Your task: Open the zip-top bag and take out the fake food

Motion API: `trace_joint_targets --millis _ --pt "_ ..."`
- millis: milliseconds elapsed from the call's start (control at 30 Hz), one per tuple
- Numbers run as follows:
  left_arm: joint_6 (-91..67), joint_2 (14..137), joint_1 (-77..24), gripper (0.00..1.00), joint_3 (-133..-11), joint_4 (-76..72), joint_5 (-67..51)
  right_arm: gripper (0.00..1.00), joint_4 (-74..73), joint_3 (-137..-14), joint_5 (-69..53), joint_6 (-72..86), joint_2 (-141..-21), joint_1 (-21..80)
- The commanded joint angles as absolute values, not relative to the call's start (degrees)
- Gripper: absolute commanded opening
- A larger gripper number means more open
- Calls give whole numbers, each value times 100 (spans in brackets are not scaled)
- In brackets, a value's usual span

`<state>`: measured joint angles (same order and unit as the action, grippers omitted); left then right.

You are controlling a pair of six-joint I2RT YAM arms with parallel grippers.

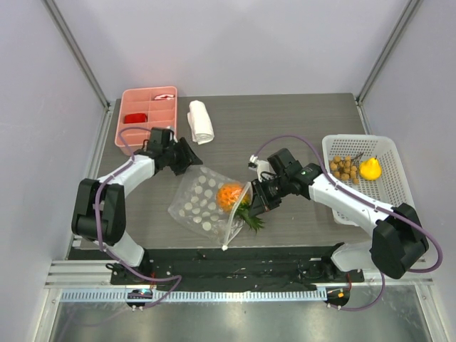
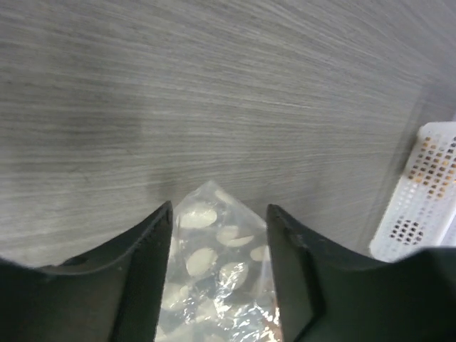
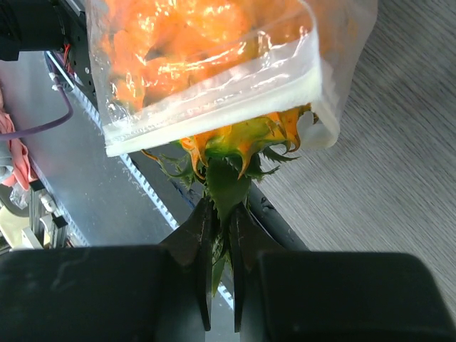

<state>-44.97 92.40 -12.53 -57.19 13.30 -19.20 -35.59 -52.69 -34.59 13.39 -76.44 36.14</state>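
The bag (image 1: 199,203) lies at centre of the table (image 1: 299,121); right gripper (image 3: 219,214) is clamped on the green leaves (image 3: 226,189) of the orange fruit (image 1: 229,194) at the bag's 4 o'clock mouth, for extraction; left gripper (image 2: 219,210), jaws apart, straddles its 11 o'clock corner, likely for anchoring.

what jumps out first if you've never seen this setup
Mid-table, the orange spiky fruit lies in the clear zip-top bag, its green leaves poking out of the open mouth and pinched by the right gripper. The left gripper straddles the bag's far corner, jaws apart. At the right edge, a white basket holds a yellow pear and brown balls.
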Motion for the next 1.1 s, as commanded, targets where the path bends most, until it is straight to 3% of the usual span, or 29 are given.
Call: trace_joint_targets --millis 0,33,100,133,500,700,733,800,833,900,933,1067 --pt "-4535 9018 -1274 46 -5827 1036 -1583 1 -3349 -5256 -3490 1327 -7427 3595" --pt "-4500 8983 -1274 40 -5871 1133 -1434 1 -3349 -5238 -3472 1345 -7409 3595" --pt "-4412 8895 -1266 20 -6003 1502 -881 1 -3349 -5229 -3419 1362 -7383 3595" --pt "-4395 8834 -1257 2 -6090 1633 -714 1 -3349 -5238 -3393 1415 -7365 3595" --pt "-4508 8236 -634 0 -5950 2926 860 1 -3366 -4923 -2918 1678 -7102 3525" --pt "-4667 7911 -132 0 -5590 2961 949 1 -3375 -4711 -2602 1924 -6478 3288" --pt "-4676 7893 -123 2 -5572 2962 958 1 -3366 -4711 -2523 2038 -6382 3139" --pt "-4728 7744 -123 19 -5546 3023 967 1 -3384 -4763 -2303 2092 -6153 2902" --pt "-4781 7656 -123 44 -5485 3041 967 1 -3427 -4798 -2216 2144 -6083 2744" --pt "-4790 7315 -123 68 -5432 3102 1107 1 -3489 -4921 -1891 2127 -5942 2278" --pt "-4738 7208 -132 98 -5432 3163 1177 1 -3524 -4974 -1733 2127 -5915 2155" --pt "-4081 6707 -132 100 -5869 3804 1765 1 -3709 -5185 -373 2424 -5687 1828"
